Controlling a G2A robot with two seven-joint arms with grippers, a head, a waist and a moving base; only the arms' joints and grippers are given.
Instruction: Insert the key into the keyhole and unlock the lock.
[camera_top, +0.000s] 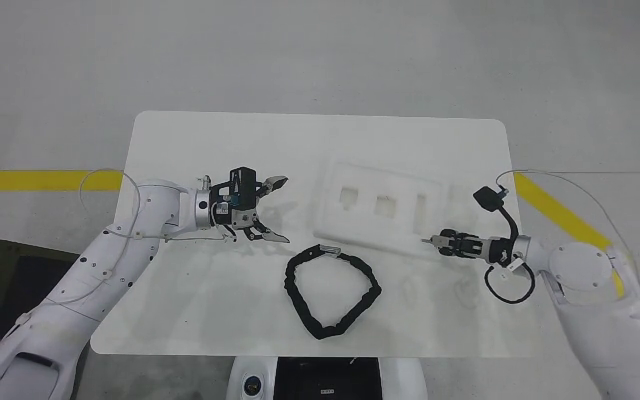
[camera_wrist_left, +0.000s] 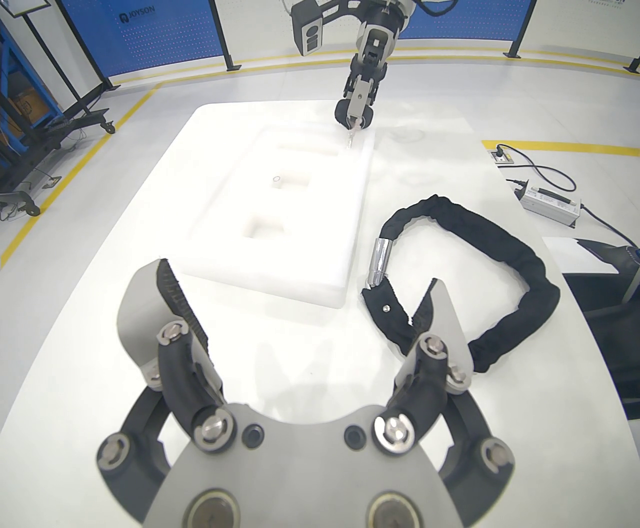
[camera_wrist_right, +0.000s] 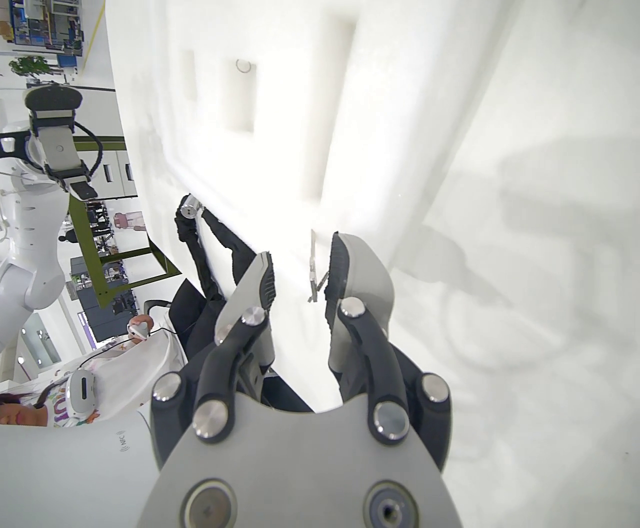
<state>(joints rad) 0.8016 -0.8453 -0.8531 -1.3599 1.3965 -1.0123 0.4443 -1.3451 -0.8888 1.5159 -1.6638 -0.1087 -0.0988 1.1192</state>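
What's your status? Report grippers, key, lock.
Left gripper open beside chain lock. Right gripper closing on key, over foam tray. Key not yet inserted. Nothing in the way.

My white table (camera_top: 200, 300) bears a foam tray (camera_top: 330, 215); the black chain lock (camera_top: 293, 290) lies just beside that tray.

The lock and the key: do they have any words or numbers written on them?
On the chain lock: none to see, not even on its metal end.
On the key: too thin and small to tell.
On the white foam tray beside them: none.
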